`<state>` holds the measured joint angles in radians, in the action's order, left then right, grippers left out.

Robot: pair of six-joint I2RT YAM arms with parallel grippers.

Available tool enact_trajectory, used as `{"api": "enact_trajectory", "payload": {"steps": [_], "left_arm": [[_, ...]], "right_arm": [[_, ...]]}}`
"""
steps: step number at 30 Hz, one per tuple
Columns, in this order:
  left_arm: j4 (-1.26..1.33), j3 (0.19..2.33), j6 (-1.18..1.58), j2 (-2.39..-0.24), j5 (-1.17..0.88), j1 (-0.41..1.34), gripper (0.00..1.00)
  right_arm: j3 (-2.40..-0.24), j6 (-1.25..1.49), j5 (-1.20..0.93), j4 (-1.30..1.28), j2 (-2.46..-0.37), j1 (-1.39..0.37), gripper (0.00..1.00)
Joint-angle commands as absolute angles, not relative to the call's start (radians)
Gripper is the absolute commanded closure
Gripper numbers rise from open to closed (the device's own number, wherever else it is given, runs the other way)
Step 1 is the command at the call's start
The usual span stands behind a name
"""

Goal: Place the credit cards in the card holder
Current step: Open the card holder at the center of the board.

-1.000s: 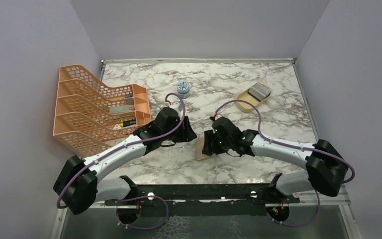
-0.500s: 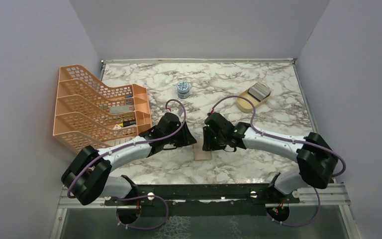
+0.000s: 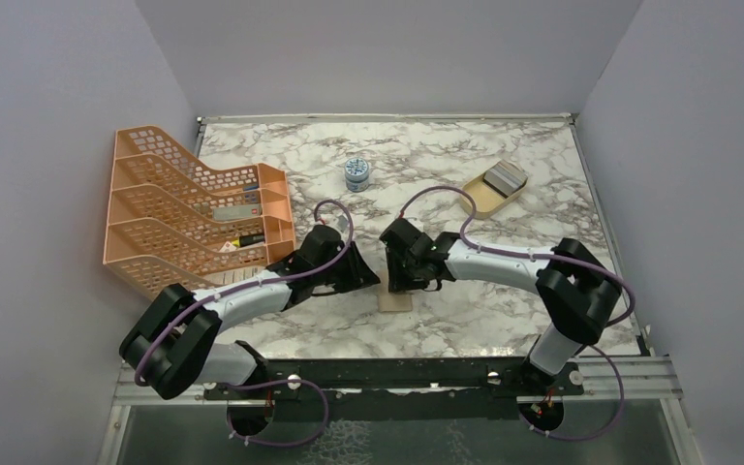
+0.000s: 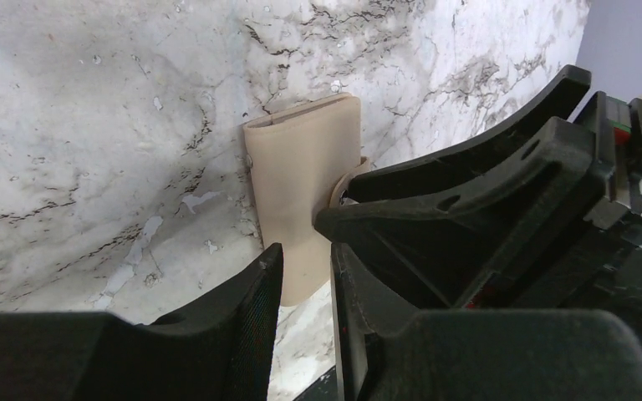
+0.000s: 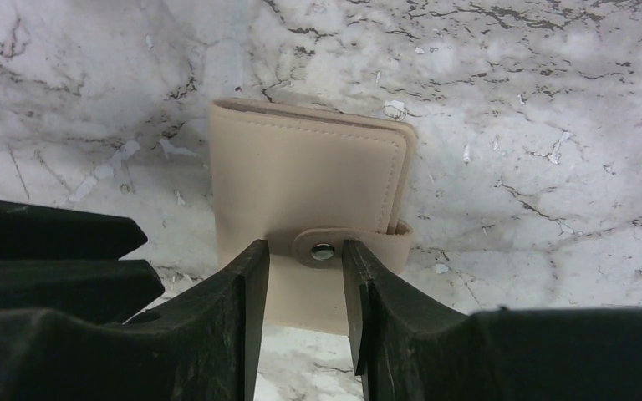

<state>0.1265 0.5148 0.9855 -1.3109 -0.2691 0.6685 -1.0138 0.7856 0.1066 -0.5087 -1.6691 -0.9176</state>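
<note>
The card holder (image 3: 395, 301) is a tan bifold lying closed and flat on the marble, its snap tab (image 5: 324, 251) fastened. My right gripper (image 5: 303, 249) hovers low over it, jaws a little apart on either side of the snap tab, holding nothing; it also shows in the top view (image 3: 399, 285). My left gripper (image 3: 375, 279) is just left of the holder, jaws a narrow gap apart and empty (image 4: 305, 252), with the holder (image 4: 299, 180) beyond its tips. The silvery credit cards (image 3: 507, 175) lie in the beige dish (image 3: 482, 201) at the back right.
An orange mesh file rack (image 3: 189, 218) stands along the left edge. A small blue patterned jar (image 3: 356, 172) sits behind the grippers. The two grippers are close together, almost touching, as the left wrist view shows the right gripper (image 4: 485, 200) right beside mine.
My right gripper has moved left and slightly back over the card holder, its arm stretching out. My left gripper has shifted a little nearer. The holder now lies squarer.
</note>
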Motion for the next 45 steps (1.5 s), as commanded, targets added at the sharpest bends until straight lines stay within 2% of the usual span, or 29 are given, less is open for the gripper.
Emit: {"api": "enact_trajectory", "payload": {"steps": [1, 5, 10, 14, 23, 39, 45], "left_arm": [[0.178, 0.493, 1.003, -1.302, -0.302, 0.663, 0.7], [0.197, 0.498, 1.003, -1.323, -0.32, 0.663, 0.7], [0.227, 0.503, 1.001, -1.342, -0.334, 0.663, 0.7], [0.248, 0.523, 0.987, -1.376, -0.349, 0.663, 0.7], [0.281, 0.544, 0.969, -1.459, -0.352, 0.663, 0.72], [0.076, 0.607, 0.894, -1.549, -0.221, 0.663, 0.78], [0.061, 0.609, 0.897, -1.537, -0.215, 0.663, 0.78]], "right_arm": [[-1.033, 0.819, 0.197, -0.564, -1.71, -0.932, 0.63], [-1.024, 0.81, 0.216, -0.569, -1.727, -0.936, 0.69], [-0.986, 0.806, 0.22, -0.531, -1.692, -0.938, 0.89], [-0.958, 0.78, 0.196, -0.465, -1.652, -0.937, 0.98], [-0.91, 0.723, 0.132, -0.352, -1.589, -0.937, 0.99], [-0.826, 0.699, 0.071, -0.236, -1.506, -0.937, 0.99], [-0.81, 0.719, 0.124, -0.248, -1.458, -0.937, 0.99]]}}
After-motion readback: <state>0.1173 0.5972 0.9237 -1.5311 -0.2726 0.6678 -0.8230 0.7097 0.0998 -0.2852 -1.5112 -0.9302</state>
